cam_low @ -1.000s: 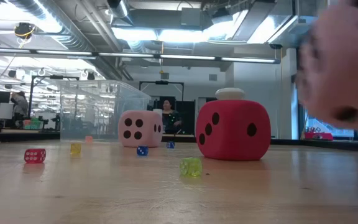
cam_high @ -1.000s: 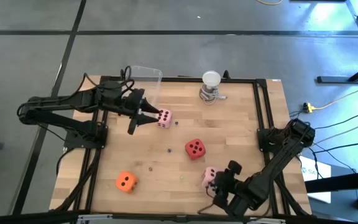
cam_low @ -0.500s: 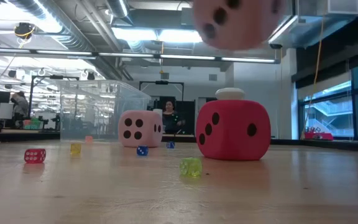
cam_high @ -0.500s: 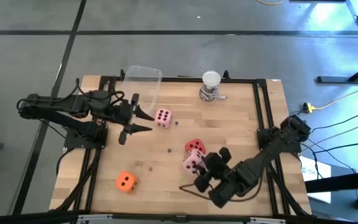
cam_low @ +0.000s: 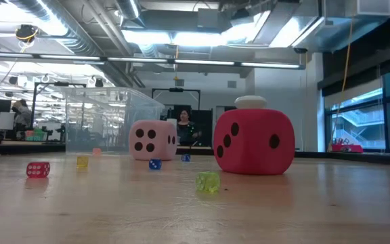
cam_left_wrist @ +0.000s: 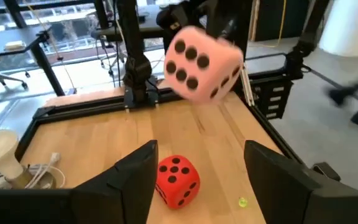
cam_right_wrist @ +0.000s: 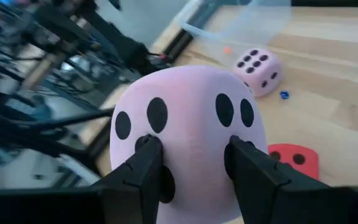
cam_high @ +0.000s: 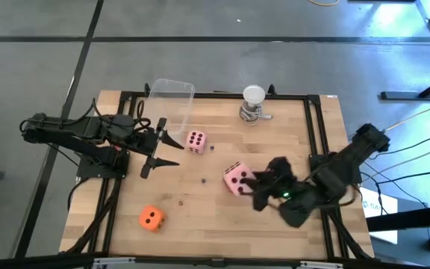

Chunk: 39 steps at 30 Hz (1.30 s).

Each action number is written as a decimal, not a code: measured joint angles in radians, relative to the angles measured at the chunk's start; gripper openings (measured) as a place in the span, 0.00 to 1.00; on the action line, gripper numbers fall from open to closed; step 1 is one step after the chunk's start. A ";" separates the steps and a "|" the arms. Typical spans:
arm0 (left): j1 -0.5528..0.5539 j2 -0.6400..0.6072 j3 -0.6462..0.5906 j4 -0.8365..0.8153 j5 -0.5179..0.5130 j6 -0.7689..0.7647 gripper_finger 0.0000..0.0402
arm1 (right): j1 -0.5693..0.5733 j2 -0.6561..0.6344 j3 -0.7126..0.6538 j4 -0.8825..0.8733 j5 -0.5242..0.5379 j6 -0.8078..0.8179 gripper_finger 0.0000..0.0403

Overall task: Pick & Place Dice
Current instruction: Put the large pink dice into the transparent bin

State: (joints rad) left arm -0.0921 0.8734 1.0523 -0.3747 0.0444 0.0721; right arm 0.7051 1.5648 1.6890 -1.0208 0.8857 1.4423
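The high view looks down at a slant on the whole tabletop (cam_high: 275,142). The low view looks level across it, close to the red die (cam_low: 254,141), which both wrist views also show.

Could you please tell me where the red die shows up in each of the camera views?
High view: red die mostly hidden under the pink die in the right claw.
Low view: right of centre.
Left wrist: between the fingers.
Right wrist: behind the pink die.
Shared landmark in all but the left wrist view: the other pink die.
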 joint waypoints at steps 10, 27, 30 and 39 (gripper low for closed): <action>0.000 0.076 0.000 0.306 0.081 -0.008 0.59 | -0.050 -0.177 0.000 0.111 -0.050 -0.214 0.33; 0.068 0.238 0.000 0.537 0.094 0.065 0.62 | -0.289 -0.197 0.000 0.296 -0.413 -0.516 0.32; 0.076 0.238 0.000 0.536 0.094 0.065 0.68 | -0.298 -0.197 0.000 0.311 -0.437 -0.531 0.32; 0.097 0.258 0.000 0.564 0.087 0.072 0.87 | -0.299 -0.194 0.000 0.341 -0.440 -0.517 0.32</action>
State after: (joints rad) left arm 0.0044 1.1316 1.0519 0.1895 0.1313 0.1439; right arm 0.4061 1.3712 1.6890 -0.6800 0.4454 0.9253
